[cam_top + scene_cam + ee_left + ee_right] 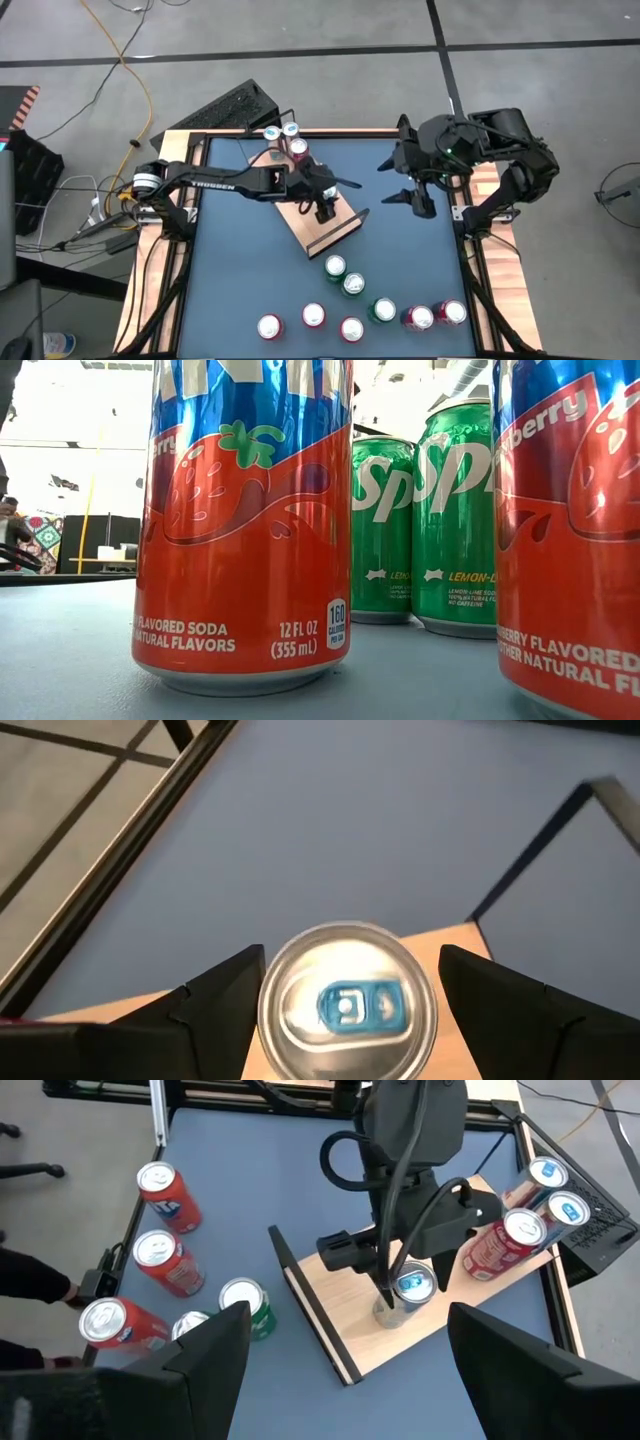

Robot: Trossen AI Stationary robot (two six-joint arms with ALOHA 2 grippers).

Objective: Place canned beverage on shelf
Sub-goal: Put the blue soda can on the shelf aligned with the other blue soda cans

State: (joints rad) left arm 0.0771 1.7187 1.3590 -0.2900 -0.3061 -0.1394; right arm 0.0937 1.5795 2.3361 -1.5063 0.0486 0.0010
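Note:
The shelf (318, 228), a light-wood board with black end rails, lies slantwise in the middle of the blue table. My left gripper (325, 208) reaches over it and is around a silver can with a blue tab (345, 1010), which also shows in the right wrist view (408, 1288). Three more cans (288, 138) stand at the shelf's far end. My right gripper (390, 182) hangs open, high above the table to the right of the shelf, with nothing between its fingers. My left gripper has the can between its two fingers, one finger (215, 1005) on each side of the can's upper wall (268, 1015). The fingers slant down from the table's left. The can stays upright over the board; whether its bottom rests on the wood cannot be told.
Several loose red and green cans (352, 300) stand in the table's near part; in the low view a red one (245, 520) and green ones (455, 520) fill the front. A black perforated box lies beyond the far left corner.

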